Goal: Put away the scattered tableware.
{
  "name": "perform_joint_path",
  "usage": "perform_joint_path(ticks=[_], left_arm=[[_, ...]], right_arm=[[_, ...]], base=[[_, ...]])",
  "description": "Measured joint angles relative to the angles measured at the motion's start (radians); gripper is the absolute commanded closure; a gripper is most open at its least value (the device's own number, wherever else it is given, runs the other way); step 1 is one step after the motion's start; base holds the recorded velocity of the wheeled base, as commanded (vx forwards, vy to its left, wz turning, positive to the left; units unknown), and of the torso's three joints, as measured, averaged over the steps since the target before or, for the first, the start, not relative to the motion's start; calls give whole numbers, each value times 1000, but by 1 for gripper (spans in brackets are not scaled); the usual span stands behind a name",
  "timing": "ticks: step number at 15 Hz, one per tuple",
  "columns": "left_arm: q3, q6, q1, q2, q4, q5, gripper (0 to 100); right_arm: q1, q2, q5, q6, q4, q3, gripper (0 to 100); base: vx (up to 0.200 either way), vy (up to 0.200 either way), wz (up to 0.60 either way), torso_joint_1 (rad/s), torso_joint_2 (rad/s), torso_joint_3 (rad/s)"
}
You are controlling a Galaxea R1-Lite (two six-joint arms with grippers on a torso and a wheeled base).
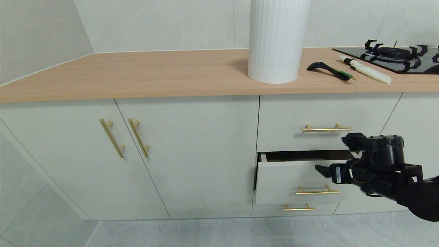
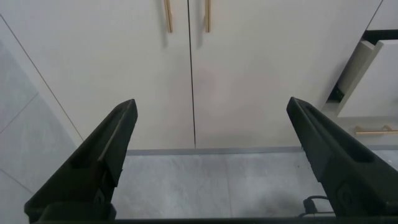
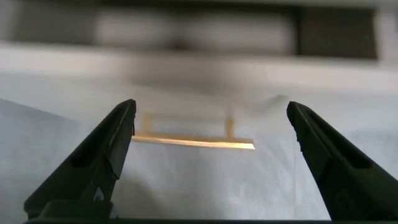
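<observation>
Right gripper (image 1: 331,153) hangs released, jaws wide, before the part-open matte drawer (image 1: 284,178) with its slim brass handle (image 1: 317,191). Left gripper (image 2: 211,109) is spread too, facing flat doors (image 2: 261,81). A curved black utensil (image 1: 327,69) and a white knife (image 1: 367,71) lie on the wood-grain counter (image 1: 154,73).

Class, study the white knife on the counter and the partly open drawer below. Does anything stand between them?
The counter edge and the closed top drawer stand between the knife and the partly open drawer. The drawer's gap is narrow, and the open right gripper is in front of it.
</observation>
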Motion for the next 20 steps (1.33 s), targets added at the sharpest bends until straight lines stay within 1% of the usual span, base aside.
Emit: perform_joint_path(ticks=[4, 7, 13, 20], left_arm=[[0, 0, 0, 0, 0, 0, 0], [0, 0, 0, 0, 0, 0, 0], [0, 0, 0, 0, 0, 0, 0], [0, 0, 0, 0, 0, 0, 0]], right_arm=[[24, -31, -10, 8, 0, -17, 0], [34, 19, -67, 12, -3, -96, 0], [46, 151, -97, 13, -150, -128, 0], [45, 242, -110, 37, -158, -157, 0]], base=[[0, 0, 0, 0, 0, 0], [0, 0, 0, 0, 0, 0], [0, 0, 0, 0, 0, 0], [0, 0, 0, 0, 0, 0]])
